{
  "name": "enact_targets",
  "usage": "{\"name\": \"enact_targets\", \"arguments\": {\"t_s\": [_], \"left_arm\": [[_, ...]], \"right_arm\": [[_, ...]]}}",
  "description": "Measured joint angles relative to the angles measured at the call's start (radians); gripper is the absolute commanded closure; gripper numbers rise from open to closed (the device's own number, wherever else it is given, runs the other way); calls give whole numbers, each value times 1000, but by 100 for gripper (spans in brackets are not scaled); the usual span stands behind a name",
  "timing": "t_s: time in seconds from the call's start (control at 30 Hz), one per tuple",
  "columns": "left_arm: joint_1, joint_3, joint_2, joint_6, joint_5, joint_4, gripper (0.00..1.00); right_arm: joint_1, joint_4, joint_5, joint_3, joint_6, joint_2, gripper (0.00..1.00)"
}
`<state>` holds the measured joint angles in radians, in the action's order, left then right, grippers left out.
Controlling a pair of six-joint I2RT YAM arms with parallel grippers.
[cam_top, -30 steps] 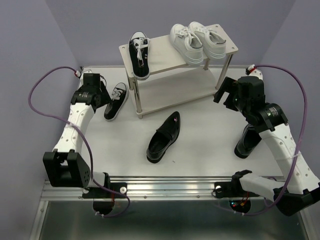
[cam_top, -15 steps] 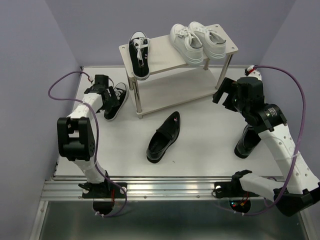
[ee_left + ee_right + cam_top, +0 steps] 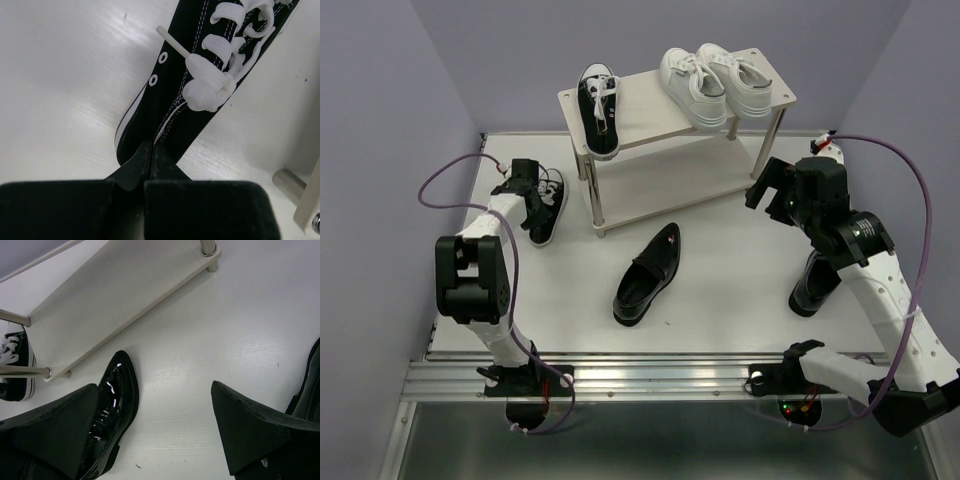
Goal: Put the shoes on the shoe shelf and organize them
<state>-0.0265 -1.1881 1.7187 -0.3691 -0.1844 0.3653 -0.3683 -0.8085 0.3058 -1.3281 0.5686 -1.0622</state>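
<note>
A black canvas sneaker (image 3: 552, 212) lies on the table left of the shoe shelf (image 3: 650, 95). My left gripper (image 3: 533, 198) is shut on the thin canvas wall at its heel end (image 3: 151, 147), with the white laces (image 3: 210, 87) just beyond the tips. Its mate (image 3: 599, 110) and two white sneakers (image 3: 695, 85) stand on the top board. One glossy loafer (image 3: 648, 275) lies mid-table, and another (image 3: 815, 282) lies at the right, partly under my right arm. Open and holding nothing, my right gripper (image 3: 770, 190) hovers above the table; its wrist view shows the first loafer (image 3: 112, 405).
The shelf's lower board (image 3: 670, 185) carries nothing and shows in the right wrist view (image 3: 115, 295) with its metal legs (image 3: 209, 250). Purple cables loop off both arms. Lilac walls close in the table on the left, back and right.
My left arm has lowered and its gripper has moved down onto the sneaker's heel, then closed from open to shut. The right arm has barely moved.
</note>
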Motion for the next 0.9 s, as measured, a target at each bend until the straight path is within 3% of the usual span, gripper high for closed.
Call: {"name": "enact_targets", "arguments": {"t_s": [0.23,0.47,0.7,0.8,0.83,0.9], "left_arm": [[-14,217,-289,-162,-14,80,100],[-146,435,-607,-418,1,192,100],[-303,505,-708,-656,39,228,100],[-388,510,-706,-734,52,214,77],[-412,510,-705,-750,59,208,54],[-472,510,-697,-786,78,196,42]], "right_arm": [[0,17,-11,14,0,0,0],[0,39,-77,47,-5,-26,0],[-10,92,-298,119,-19,-64,0],[-36,96,-334,156,-19,-80,0],[-54,95,-341,168,-19,-85,0],[-87,95,-343,175,-18,-91,0]]}}
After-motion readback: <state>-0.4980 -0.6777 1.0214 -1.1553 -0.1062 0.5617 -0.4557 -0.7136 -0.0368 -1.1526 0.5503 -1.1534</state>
